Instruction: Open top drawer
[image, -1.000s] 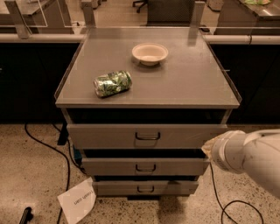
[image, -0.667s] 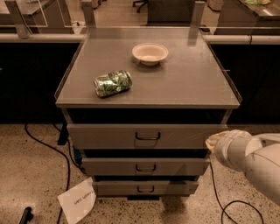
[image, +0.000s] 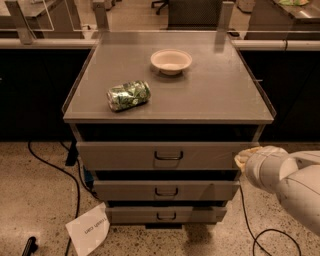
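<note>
The top drawer (image: 120, 156) is the widest of three grey drawers in a metal cabinet, with a small dark bail handle (image: 168, 156) at its centre. A dark gap shows above its front, and its interior is hidden. My gripper (image: 243, 158) is at the end of the white arm (image: 272, 170) that comes in from the lower right. It sits at the right end of the top drawer's front, well to the right of the handle. Only a tan tip shows past the white wrist.
A crushed green can (image: 128, 95) and a white bowl (image: 171, 61) rest on the cabinet top (image: 220, 95). The middle drawer (image: 125, 191) and bottom drawer (image: 130, 215) sit below. A paper sheet (image: 88, 231) and cables (image: 50, 165) lie on the floor to the left. Another cable (image: 265, 240) lies to the right.
The arm's end has shifted slightly along the right end of the top drawer's front. The drawers, can and bowl have not moved.
</note>
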